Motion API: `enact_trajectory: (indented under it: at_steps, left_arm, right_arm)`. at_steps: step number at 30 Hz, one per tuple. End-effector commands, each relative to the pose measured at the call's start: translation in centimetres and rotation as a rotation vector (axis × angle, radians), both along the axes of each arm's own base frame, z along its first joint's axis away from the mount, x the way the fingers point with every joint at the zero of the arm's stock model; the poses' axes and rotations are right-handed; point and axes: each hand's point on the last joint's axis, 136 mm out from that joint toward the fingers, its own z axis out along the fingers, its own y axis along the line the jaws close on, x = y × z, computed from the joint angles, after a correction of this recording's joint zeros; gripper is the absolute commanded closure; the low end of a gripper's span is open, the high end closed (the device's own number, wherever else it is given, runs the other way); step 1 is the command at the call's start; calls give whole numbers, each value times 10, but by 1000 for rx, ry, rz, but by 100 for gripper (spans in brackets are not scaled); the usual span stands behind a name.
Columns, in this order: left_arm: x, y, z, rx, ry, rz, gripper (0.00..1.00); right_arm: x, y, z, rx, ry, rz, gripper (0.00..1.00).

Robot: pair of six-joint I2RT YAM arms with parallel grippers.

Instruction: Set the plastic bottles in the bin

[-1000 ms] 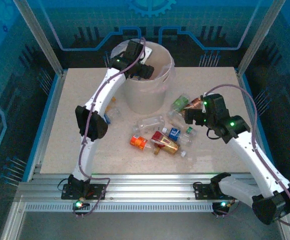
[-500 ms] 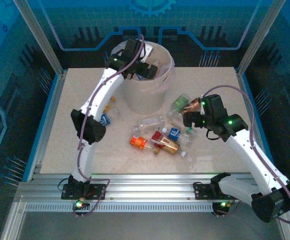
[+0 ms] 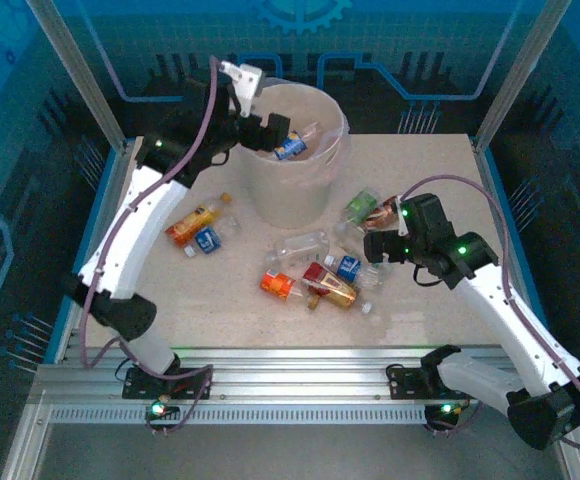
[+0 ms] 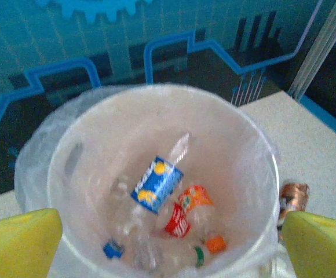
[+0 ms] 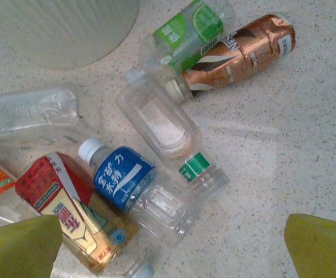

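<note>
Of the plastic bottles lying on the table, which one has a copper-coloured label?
The crushed copper-labelled plastic bottle, lying beside the green-labelled plastic bottle; no other bottle on the table carries that metallic brown wrap.

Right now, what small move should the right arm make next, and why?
Probably lower the right pincer straight down onto the blue-label bottle. The pincer hangs open almost directly over that bottle, which lies on its side outside the bin, so a short descent should bracket it for a grasp.

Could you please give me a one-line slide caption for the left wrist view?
Open left gripper over the bin, a blue-labelled bottle among several inside.
</note>
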Motion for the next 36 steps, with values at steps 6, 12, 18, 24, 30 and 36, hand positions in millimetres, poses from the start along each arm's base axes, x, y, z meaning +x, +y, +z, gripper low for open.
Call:
enact_trajectory:
  at_steps: [6,12,18,24,30,36]
  left_arm:
    - [-52,45,-45,-16,18,129,1]
    - [-71,106,-117,154,202,285,1]
    - [-68,180,-182,294,428,464,1]
    - [-55,218,-235,296,633,484,7]
    - [-37,225,-278,215,792,407,9]
    - [-16,223,-303,174,836,358,6]
  right_arm:
    - [-16,-8,-8,-57,21,-18,0]
    - [-9,-9,-8,-62,6,-46,0]
    - [-4,-9,-7,-69,13,-60,0]
    - [-4,-15,-10,-99,44,-97,0]
    - [-4,-16,-10,-107,55,-109,0]
    - [-3,-16,-9,-104,52,-113,0]
